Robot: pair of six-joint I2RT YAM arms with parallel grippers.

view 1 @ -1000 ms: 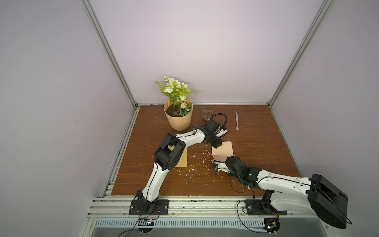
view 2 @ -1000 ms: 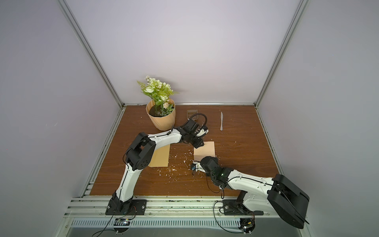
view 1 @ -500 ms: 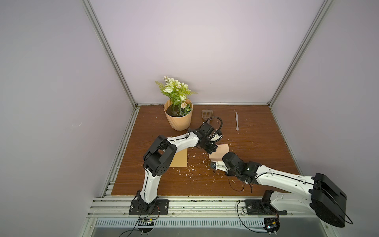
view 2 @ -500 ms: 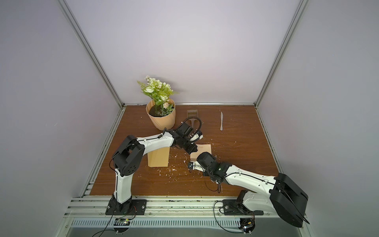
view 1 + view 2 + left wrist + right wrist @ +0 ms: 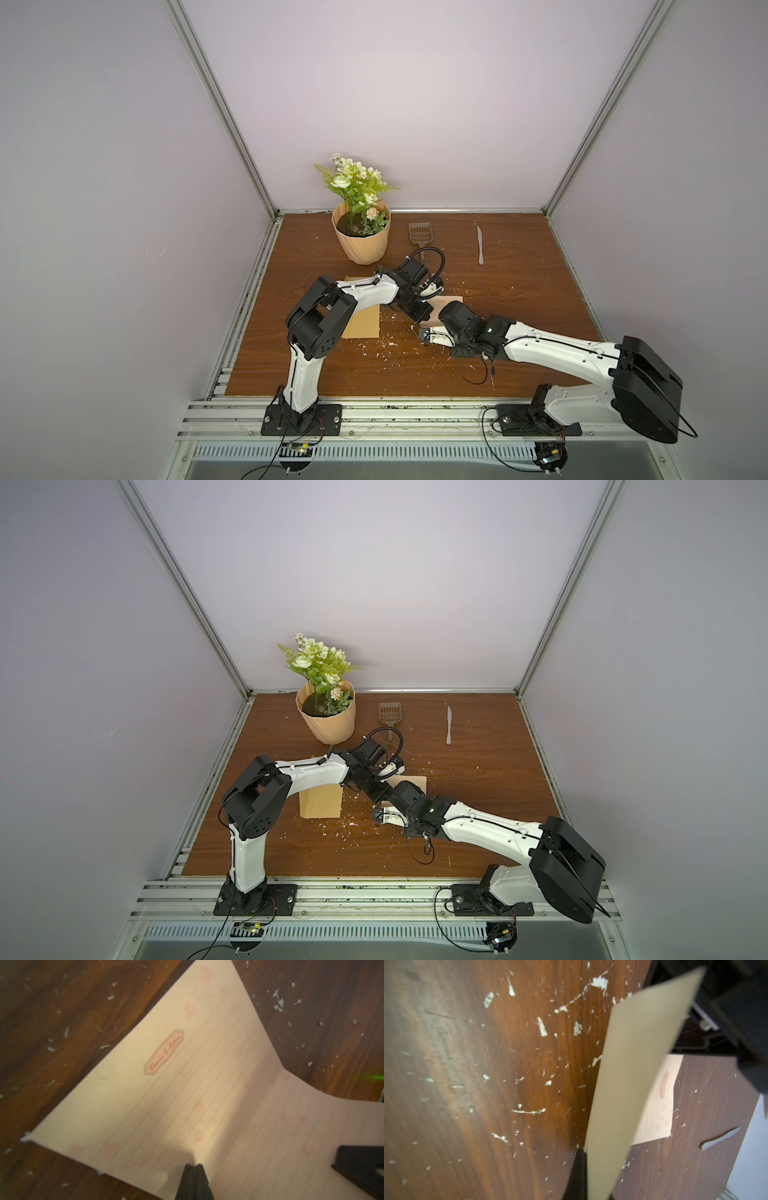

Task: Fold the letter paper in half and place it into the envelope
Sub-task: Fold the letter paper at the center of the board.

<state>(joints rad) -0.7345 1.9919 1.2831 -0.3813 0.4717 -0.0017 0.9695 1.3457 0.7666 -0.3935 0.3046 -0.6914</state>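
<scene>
Left gripper (image 5: pixel 194 1165): fingers together, no gap showing. The tips sit on the letter paper (image 5: pixel 166 1095) at the near end of its crease. Cannot tell whether any paper is caught between them.

Right gripper (image 5: pixel 583 1157): clamped on an edge of the same sheet. The paper comes out from between its fingers and stands tilted above the counter (image 5: pixel 519 299).

Sheet: bent along the crease into two halves.
- The half ahead of the left gripper lies flat on the counter, printed side up. Its small oval label is toward the free short edge, farthest from the tips.
- The other half rises from the crease toward the right gripper and looks plain and blurred in the right wrist view. Its far corner comes up beside the left gripper's black body.

Axis: the ruled lines run parallel to the crease. The long axis therefore crosses the crease, from the label end in front of the left gripper over to the lifted half held by the right gripper.

In both top views the two grippers are close together over the sheet.

Envelope (image 5: pixel 320 804): flat on the counter behind the left gripper, partly under that arm's forearm and well apart from the sheet. Its long sides run crosswise to the forearm, and the flap is hidden.

White flecks (image 5: pixel 542 1026) are scattered on the counter around both grippers.
</scene>
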